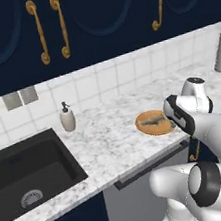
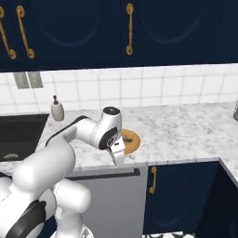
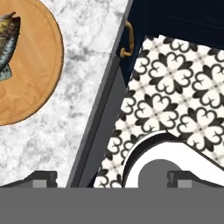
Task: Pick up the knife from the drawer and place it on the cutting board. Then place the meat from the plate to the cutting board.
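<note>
pincer (image 3: 112,179) over the desk's front edge, tips far apart, holding nothing | desk (image 1: 107,138) white-grey veined marble | plate (image 1: 155,122) round, shallow, orange-brown, near that edge, just beside the arm | meat (image 1: 154,120) a mottled grey fish lying on the plate, long axis along the desk

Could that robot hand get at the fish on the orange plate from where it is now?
Probably yes. The gripper hangs over the counter edge right beside the plate, and nothing stands between them. The fish lies uncovered on top, so a short move sideways and down should get there.
</note>
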{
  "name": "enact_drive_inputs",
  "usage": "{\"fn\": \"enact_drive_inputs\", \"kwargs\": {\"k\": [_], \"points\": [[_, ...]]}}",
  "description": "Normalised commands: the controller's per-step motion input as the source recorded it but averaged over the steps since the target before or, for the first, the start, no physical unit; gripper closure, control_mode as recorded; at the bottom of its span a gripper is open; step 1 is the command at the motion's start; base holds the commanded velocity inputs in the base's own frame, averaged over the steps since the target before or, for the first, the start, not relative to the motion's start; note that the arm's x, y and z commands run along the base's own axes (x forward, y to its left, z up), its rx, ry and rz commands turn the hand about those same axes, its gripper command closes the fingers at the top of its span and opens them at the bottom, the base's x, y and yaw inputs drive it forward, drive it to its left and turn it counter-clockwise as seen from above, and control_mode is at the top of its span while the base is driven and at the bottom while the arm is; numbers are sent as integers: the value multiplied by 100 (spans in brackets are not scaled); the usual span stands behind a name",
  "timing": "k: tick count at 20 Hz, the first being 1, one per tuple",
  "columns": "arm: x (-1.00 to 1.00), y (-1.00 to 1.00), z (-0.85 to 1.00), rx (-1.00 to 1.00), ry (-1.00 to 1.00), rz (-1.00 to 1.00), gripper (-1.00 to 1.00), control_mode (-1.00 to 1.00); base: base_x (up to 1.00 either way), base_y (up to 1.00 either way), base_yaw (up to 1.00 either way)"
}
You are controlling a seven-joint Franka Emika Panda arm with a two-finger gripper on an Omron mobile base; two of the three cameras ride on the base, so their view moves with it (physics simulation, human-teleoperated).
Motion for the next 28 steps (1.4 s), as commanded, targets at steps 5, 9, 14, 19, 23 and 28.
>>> {"fn": "enact_drive_inputs", "kwargs": {"k": [5, 9, 14, 19, 23, 28], "points": [[0, 0, 0, 0, 0, 0, -100, 100, 18, -31, 45], [0, 0, 0, 0, 0, 0, -100, 100, 37, -41, 35], [0, 0, 0, 0, 0, 0, -100, 100, 45, -50, 32], [22, -55, 0, 1, -3, 31, -100, -100, 0, 0, 0], [1, 2, 1, -14, 0, 32, -100, -100, 0, 0, 0], [0, 28, 0, -24, 1, 35, -100, -100, 0, 0, 0]]}}
